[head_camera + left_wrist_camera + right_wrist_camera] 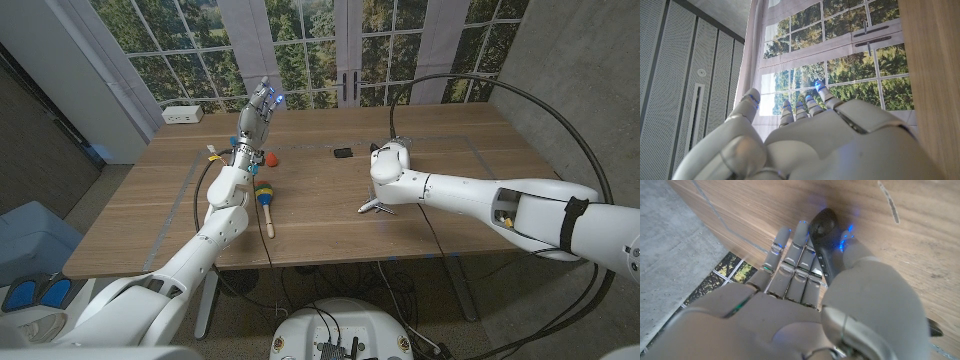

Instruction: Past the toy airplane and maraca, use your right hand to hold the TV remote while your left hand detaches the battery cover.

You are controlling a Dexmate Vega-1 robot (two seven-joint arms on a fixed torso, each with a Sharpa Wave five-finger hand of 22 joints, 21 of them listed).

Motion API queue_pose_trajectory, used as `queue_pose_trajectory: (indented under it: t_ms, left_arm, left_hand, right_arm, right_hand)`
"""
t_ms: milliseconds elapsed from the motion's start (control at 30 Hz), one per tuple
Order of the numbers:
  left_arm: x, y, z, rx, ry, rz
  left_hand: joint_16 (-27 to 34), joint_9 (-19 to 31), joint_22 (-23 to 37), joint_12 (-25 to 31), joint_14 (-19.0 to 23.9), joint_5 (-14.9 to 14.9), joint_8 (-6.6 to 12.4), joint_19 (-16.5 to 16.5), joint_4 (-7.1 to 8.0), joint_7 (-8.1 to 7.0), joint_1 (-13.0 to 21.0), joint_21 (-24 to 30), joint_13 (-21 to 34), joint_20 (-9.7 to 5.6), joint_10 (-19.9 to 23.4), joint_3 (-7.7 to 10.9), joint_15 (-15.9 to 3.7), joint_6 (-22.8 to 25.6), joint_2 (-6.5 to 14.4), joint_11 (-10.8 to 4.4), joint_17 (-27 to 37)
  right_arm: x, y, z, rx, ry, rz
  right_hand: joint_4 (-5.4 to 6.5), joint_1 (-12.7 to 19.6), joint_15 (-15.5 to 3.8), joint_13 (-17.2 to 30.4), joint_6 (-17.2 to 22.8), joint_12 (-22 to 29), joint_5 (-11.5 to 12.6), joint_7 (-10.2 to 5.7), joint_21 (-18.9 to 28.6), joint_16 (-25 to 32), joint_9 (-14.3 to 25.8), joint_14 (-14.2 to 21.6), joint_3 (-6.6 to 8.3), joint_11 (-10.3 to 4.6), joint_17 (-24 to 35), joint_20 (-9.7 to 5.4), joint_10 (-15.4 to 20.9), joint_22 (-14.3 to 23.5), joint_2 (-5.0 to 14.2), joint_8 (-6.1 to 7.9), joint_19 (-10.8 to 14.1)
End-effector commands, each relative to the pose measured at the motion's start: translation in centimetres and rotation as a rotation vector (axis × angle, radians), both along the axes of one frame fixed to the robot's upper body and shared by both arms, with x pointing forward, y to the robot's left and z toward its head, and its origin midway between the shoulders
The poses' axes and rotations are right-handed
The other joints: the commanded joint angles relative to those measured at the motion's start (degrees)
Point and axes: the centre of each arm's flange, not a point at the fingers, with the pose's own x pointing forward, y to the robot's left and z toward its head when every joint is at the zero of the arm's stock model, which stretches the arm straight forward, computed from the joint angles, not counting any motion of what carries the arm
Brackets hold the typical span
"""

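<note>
The TV remote lay on the desk toward its right side, gripped by the right hand. The left hand, fingers spread and holding nothing, was raised above the maraca. A small black piece lay farther back.

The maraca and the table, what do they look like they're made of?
The maraca looks like painted wood, or possibly plastic: a bright yellow head with dark banding on a pale, bare-looking stick handle. It is too small to be sure. The table looks like wood or wood veneer with a matte finish: lengthwise grain lines run along the brown top.
</note>
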Motion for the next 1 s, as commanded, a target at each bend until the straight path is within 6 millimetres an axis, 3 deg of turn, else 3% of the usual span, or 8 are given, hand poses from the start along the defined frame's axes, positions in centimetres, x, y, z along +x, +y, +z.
queue_pose_trajectory:
  t_ms: [33,167,233,367,467,600,767,1000]
  left_arm:
    - [-0.1,0.1,0.1,0.01,-0.004,-0.001]
    - [-0.2,0.1,0.2,0.012,-0.005,0.0]
    - [-0.3,0.1,0.2,0.013,-0.007,0.0]
    - [-0.4,0.0,0.3,0.017,-0.008,0.001]
    - [-0.5,0.0,0.2,0.015,-0.007,0.001]
    - [-0.6,0.0,0.1,0.014,-0.005,0.006]
    - [-0.6,-0.1,0.0,0.013,0.0,0.008]
    - [-0.6,-0.1,-0.1,0.016,0.002,0.01]
  left_hand:
    - [0.2,0.2,0.1,0.5,-0.1,0.3,0.28,0.6,0.29,0.18,-0.5,-0.2,0.0,-0.03,-0.2,0.36,-1.26,0.1,0.4,-0.33,0.1]
    - [0.3,0.2,0.1,0.5,-0.1,0.3,0.29,0.7,0.27,0.16,-0.6,-0.3,0.0,-0.01,-0.2,0.41,-1.26,0.2,0.4,-0.34,0.1]
    - [0.3,0.2,0.1,0.5,-0.1,0.3,0.29,0.7,0.26,0.18,-0.6,-0.3,0.0,-0.02,-0.2,0.43,-1.27,0.2,0.4,-0.29,0.1]
    - [0.3,0.2,0.1,0.5,0.0,0.3,0.29,0.7,0.25,0.13,-0.7,-0.4,0.0,0.02,-0.2,0.48,-1.29,0.2,0.4,-0.35,0.1]
    - [0.3,0.2,0.1,0.5,0.0,0.3,0.29,0.8,0.24,0.14,-0.8,-0.5,0.0,0.03,-0.2,0.53,-1.32,0.2,0.4,-0.39,0.0]
    - [0.2,0.2,0.1,0.5,0.0,0.3,0.28,0.8,0.2,0.1,-0.8,-0.6,0.0,-0.02,-0.3,0.57,-1.28,0.2,0.3,-0.39,0.0]
    - [0.2,0.2,0.1,0.5,-0.1,0.3,0.27,0.8,0.09,-0.04,-1.0,-0.7,0.0,-0.1,-0.3,0.54,-1.33,0.2,0.1,-0.48,0.0]
    - [0.1,0.2,0.1,0.4,-0.2,0.1,0.26,0.7,-0.36,-0.45,-1.4,-1.0,0.0,-0.25,-0.5,0.17,-1.43,0.2,-1.0,-0.65,-0.1]
  right_arm:
    - [-0.3,-0.2,0.3,0.015,-0.009,0.003]
    - [-0.3,-0.4,0.2,0.027,-0.013,0.004]
    - [-0.4,-0.5,0.1,0.036,-0.015,0.004]
    - [-0.4,-0.8,0.1,0.044,-0.023,0.006]
    - [-0.7,-1.0,-0.1,0.057,-0.06,0.025]
    - [-1.2,-1.7,-0.3,0.105,-0.117,0.094]
    - [-2.1,-2.8,-0.3,0.218,-0.197,0.242]
    - [-3.1,-4.2,-0.5,0.36,-0.347,0.426]
  right_hand:
    - [1.15,-7.2,-2.97,-0.8,-11.1,-4.9,0.0,1.29,-1.7,-5.2,-0.7,-7.6,-3.51,1.51,-4.0,4.06,-11.2,0.1,-1.92,-6.72,-1.5]
    - [1.28,-12.1,-0.23,-2.6,-23.5,-10.0,0.8,2.55,-4.4,-12.5,-1.0,-17.0,-5.77,3.92,-9.5,7.16,-23.1,0.1,-3.81,-9.62,-4.1]
    - [1.37,-13.9,1.33,-3.4,-27.4,-11.2,1.2,3.48,-5.5,-14.8,-1.1,-20.9,-6.73,4.75,-11.1,8.29,-28.5,0.1,-4.46,-9.54,-5.0]
    - [1.43,-17.5,6.58,-5.8,-37.7,-11.7,3.2,5.89,-9.8,-19.2,-1.5,-29.7,-9.64,9.19,-14.3,11.64,-40.7,0.0,-6.59,-9.68,-9.7]
    - [2.0,-20.0,9.65,-7.9,-43.5,-11.3,5.0,7.19,-13.2,-20.5,-1.8,-35.9,-12.16,12.01,-16.1,12.38,-47.7,0.0,-7.49,-9.37,-13.0]
    - [3.4,-23.7,11.72,-9.9,-47.8,-11.0,6.3,7.53,-17.7,-20.9,-1.9,-42.2,-14.99,13.17,-17.9,12.49,-52.4,0.0,-7.79,-9.13,-18.4]
    - [4.84,-27.1,12.92,-11.4,-49.0,-10.7,6.9,7.02,-21.4,-20.8,-2.0,-45.7,-17.24,13.51,-19.2,12.45,-54.5,0.0,-7.91,-8.8,-23.3]
    - [6.47,-30.5,12.67,-12.7,-46.9,-9.7,7.3,5.51,-24.2,-20.2,-2.1,-46.9,-18.94,13.18,-20.4,12.33,-53.1,0.0,-7.16,-7.78,-25.9]
